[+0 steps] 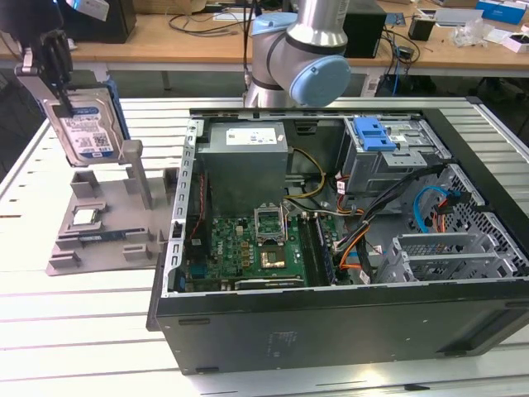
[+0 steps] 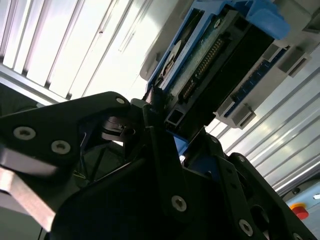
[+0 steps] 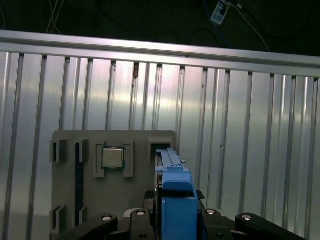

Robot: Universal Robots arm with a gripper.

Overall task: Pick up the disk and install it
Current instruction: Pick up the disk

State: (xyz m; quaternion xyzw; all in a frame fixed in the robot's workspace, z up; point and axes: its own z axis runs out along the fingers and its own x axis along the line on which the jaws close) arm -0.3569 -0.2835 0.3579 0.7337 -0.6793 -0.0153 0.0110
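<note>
The disk, a silver drive with a blue-and-white label in a blue frame, hangs tilted at the exterior view's far left. It sits just above the grey holder. My gripper is shut on its upper end. In the second wrist view the black fingers clamp the disk's connector edge. In the first wrist view the blue frame runs between the fingers, over the holder's slot.
The open computer case lies to the exterior view's right of the holder. A bare blue bracket sits atop its metal drive cage. A small silver chip rests in the grey holder. The arm's base rises behind the case.
</note>
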